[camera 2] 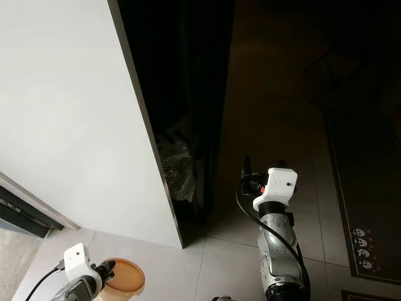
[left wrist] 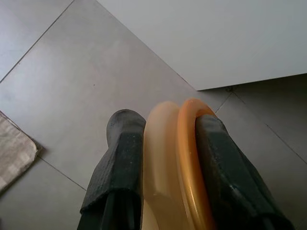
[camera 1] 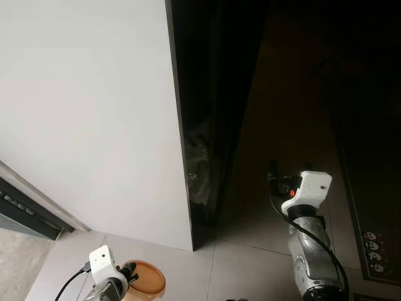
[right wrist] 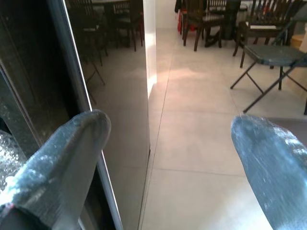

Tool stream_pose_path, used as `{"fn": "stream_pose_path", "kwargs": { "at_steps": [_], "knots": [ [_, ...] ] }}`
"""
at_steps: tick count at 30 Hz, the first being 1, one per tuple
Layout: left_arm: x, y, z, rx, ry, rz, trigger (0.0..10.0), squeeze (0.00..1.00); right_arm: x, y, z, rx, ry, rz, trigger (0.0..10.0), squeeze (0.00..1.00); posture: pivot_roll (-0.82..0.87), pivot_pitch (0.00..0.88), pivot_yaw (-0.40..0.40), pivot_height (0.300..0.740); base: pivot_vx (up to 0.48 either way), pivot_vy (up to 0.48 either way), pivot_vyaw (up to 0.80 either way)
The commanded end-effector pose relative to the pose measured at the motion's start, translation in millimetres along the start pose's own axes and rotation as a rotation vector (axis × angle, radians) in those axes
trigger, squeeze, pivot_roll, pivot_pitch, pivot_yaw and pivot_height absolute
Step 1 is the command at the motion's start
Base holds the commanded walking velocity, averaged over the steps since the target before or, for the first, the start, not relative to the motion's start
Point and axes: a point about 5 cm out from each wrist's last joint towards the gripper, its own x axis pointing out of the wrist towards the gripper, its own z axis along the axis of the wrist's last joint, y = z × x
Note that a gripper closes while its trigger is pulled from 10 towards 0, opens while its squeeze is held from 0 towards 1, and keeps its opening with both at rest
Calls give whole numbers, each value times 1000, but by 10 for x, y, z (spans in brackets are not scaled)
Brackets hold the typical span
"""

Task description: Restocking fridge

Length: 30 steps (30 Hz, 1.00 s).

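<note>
The fridge stands before me with a white side panel [camera 1: 88, 113] and a dark glossy door [camera 1: 250, 125] that is ajar. Crinkled plastic wrap [camera 1: 199, 169] shows in the gap. My right gripper [right wrist: 168, 129] is open, close to the door's edge [right wrist: 110, 96], with one finger [right wrist: 62, 158] in front of the door and nothing held. Low at my left, the left gripper [left wrist: 165, 122] is shut on a translucent container with an orange lid [left wrist: 175, 158], seen from above as an orange disc [camera 1: 145, 281].
A dark patterned rug [camera 1: 376, 251] lies on the tiled floor to the right. A sliding-door track [camera 1: 25, 213] runs at the far left. A folding chair [right wrist: 268, 57] and dining chairs [right wrist: 206, 19] stand beyond the door. A beige mat [left wrist: 14, 153] lies on the floor.
</note>
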Motion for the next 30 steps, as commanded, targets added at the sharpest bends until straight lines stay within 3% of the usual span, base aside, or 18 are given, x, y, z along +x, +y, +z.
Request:
{"fn": "stream_pose_path", "kwargs": {
  "at_steps": [1, 18, 30],
  "knots": [
    [-5, 5, -43, 12, 24, -3, 10000, 0, -5, -20, 50, 5, -2, -12, 10000, 0, -78, 159, 48, 740, 0, 0, 0],
    [-4, -14, -58, 38, 31, -7, 10000, 0, 60, -17, 159, 26, -22, -26, 10000, 0, -74, 159, 47, 740, 0, 236, 0],
    [-10, -25, -100, 66, 41, -13, 10000, 0, 96, -33, 213, 24, -33, -31, 10000, 0, -76, 159, 48, 740, 0, 0, 0]
  ]
}}
